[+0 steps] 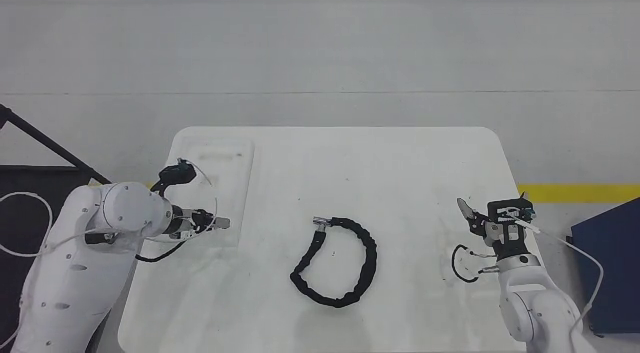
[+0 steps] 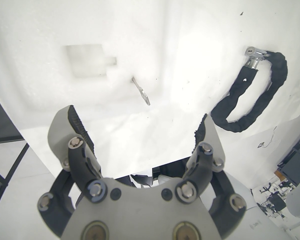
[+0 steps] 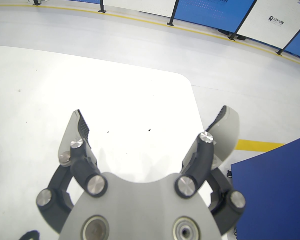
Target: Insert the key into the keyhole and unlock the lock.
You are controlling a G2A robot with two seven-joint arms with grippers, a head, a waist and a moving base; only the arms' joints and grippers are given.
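Observation:
A small silver key stands slanted in the white foam block, just past my left gripper, which is open and holds nothing. The lock is a black fabric-covered chain loop with a shiny metal cylinder; its keyhole faces the left wrist camera. From above, the chain lock lies mid-table, with the left gripper to its left over the foam block. My right gripper hovers near the table's right edge, open and empty.
The foam block has a square recess near the key. The white table has rounded corners; one corner lies just beyond the right gripper. A dark blue box stands off the table's right side.

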